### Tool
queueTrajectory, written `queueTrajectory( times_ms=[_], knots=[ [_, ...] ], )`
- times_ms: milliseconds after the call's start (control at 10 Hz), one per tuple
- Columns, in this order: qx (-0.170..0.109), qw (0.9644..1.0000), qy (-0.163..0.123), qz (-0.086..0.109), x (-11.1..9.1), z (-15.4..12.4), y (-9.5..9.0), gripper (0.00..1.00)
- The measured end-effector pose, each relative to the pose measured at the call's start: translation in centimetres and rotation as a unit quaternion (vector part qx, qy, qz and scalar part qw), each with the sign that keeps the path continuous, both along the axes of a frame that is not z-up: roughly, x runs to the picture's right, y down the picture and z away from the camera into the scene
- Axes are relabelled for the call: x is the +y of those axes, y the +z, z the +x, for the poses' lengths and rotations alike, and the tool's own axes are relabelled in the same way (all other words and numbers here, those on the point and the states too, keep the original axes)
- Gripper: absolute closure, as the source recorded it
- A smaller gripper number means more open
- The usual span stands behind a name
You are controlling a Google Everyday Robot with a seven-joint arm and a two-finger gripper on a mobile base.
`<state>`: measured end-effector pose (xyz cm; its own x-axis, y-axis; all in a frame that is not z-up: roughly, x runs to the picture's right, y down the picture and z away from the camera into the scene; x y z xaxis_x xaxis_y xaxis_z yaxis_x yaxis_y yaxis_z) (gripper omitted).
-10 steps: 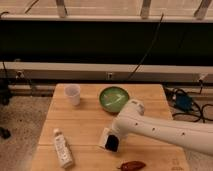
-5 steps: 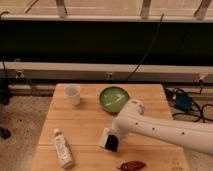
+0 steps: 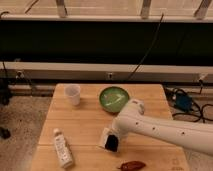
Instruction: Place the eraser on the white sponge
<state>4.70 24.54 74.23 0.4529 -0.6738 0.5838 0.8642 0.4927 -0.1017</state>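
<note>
My gripper (image 3: pixel 112 139) is at the end of the white arm (image 3: pixel 160 129), which reaches in from the right, low over the front middle of the wooden table (image 3: pixel 85 120). The white sponge (image 3: pixel 104 136) shows as a pale pad at the gripper's left side. A small black block, the eraser (image 3: pixel 113 144), shows right against the sponge's right edge under the gripper. I cannot tell whether the eraser is held or resting there.
A white cup (image 3: pixel 73 94) stands at the back left and a green bowl (image 3: pixel 114 98) at the back middle. A white labelled bottle (image 3: pixel 62 147) lies at the front left. A reddish-brown pepper-shaped item (image 3: pixel 132 165) lies at the front edge.
</note>
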Motion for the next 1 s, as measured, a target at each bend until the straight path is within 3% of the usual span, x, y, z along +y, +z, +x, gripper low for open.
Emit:
queueTrajectory(
  times_ms=[700, 800, 1000],
  knots=[
    [-0.006, 1.0000, 0.001, -0.002, 0.08, 0.01, 0.18, 0.83],
    [-0.007, 1.0000, 0.001, -0.002, 0.07, 0.02, 0.24, 0.73],
    [-0.009, 1.0000, 0.002, -0.003, 0.06, -0.03, 0.28, 0.63]
  ],
)
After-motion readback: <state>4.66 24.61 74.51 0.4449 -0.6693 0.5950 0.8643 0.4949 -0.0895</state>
